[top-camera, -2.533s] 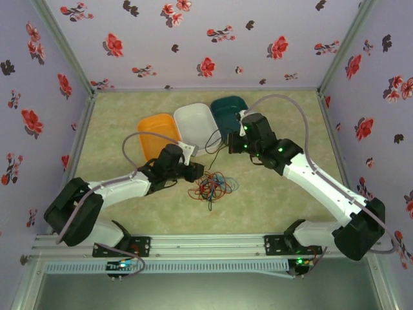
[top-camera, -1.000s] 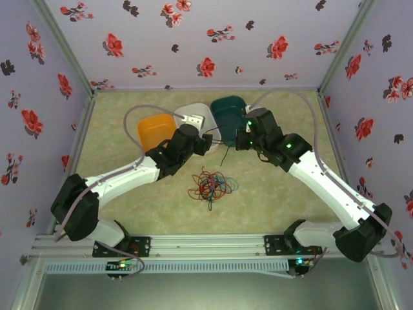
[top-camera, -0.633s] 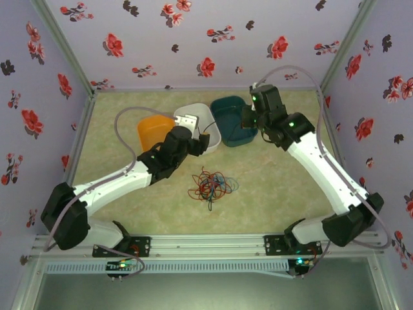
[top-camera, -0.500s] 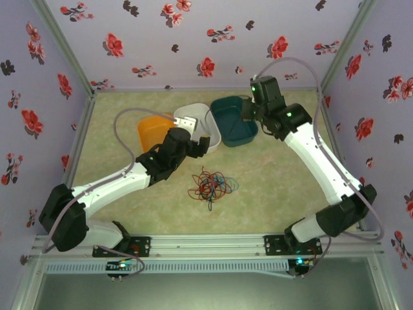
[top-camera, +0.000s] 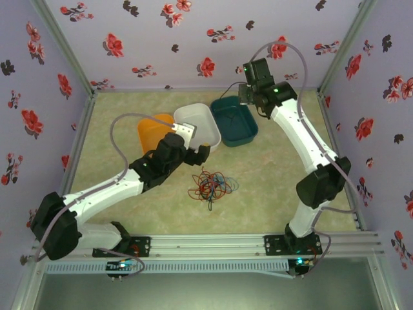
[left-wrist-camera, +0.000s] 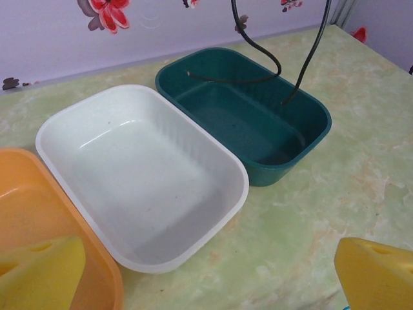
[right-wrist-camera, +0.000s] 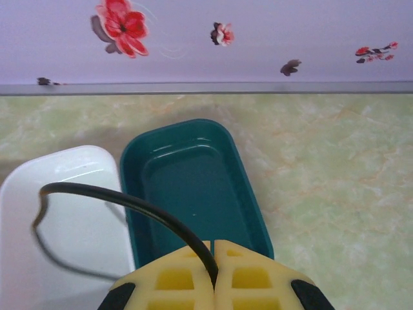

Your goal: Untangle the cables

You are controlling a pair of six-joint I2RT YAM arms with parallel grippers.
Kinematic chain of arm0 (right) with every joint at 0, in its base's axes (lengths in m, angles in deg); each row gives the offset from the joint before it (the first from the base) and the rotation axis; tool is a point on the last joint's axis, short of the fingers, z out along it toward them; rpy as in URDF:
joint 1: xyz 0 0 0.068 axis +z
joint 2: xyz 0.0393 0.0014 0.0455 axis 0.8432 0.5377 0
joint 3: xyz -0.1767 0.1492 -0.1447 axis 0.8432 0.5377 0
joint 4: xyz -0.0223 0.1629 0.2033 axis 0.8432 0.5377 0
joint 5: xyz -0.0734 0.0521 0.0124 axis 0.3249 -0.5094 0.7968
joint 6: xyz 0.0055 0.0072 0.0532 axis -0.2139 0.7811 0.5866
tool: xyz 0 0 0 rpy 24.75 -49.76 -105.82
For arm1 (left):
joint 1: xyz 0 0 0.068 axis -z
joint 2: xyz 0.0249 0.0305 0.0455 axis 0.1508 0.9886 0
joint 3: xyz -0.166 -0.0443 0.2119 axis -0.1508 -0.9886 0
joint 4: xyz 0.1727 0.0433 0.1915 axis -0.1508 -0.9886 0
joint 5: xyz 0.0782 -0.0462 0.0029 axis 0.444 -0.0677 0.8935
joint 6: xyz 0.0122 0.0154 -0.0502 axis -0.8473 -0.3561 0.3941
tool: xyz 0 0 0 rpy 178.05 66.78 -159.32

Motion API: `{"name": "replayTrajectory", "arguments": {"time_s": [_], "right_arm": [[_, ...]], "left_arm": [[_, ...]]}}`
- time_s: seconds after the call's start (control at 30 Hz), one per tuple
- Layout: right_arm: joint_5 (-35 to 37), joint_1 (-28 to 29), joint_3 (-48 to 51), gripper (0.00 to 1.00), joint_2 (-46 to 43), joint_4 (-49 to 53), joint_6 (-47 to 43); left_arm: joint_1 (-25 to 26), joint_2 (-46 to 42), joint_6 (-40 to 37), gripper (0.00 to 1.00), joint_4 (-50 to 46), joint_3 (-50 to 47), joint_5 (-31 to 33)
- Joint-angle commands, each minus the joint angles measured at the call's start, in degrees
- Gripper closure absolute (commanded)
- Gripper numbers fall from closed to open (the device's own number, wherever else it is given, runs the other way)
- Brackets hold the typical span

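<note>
Bright, even, diffuse overhead light; soft faint shadows; slight blur at close foreground edges.

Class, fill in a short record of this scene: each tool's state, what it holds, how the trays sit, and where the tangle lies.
left tool: open, holding nothing, beside the white tray
right tool: shut on a black cable, raised above the green tray
black cable: hangs down with its lower part inside the green tray
trays: orange tray, white tray and green tray side by side in a row
tangle: red, blue and dark cables on the table, nearer the arm bases than the trays, neither tool touching it
</note>
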State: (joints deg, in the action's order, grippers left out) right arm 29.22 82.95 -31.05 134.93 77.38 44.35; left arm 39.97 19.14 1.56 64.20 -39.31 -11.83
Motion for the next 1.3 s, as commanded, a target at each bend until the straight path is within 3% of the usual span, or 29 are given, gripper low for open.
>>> {"name": "replayTrajectory", "arguments": {"time_s": [0.0, 0.43, 1.13, 1.27], "right_arm": [[3.2, -1.2, -2.6, 1.0, 2.4, 2.2, -2.3], [1.1, -4.6, -6.4, 1.0, 13.6, 3.1, -2.5], [0.1, -4.9, -12.5, 1.0, 31.5, 5.0, -4.1], [-0.4, -5.0, -13.0, 0.95, 33.2, 4.4, -4.2]], "left_arm": [[-0.1, -1.7, 1.2, 0.0, 1.2, -1.6, -0.5], [-1.3, -4.6, 5.2, 0.0, 1.4, -4.4, 0.8], [-2.7, -4.7, 10.3, 0.0, -0.8, -4.6, 0.8], [-2.7, -4.7, 10.8, 0.0, -1.3, -4.4, 0.8]]}}
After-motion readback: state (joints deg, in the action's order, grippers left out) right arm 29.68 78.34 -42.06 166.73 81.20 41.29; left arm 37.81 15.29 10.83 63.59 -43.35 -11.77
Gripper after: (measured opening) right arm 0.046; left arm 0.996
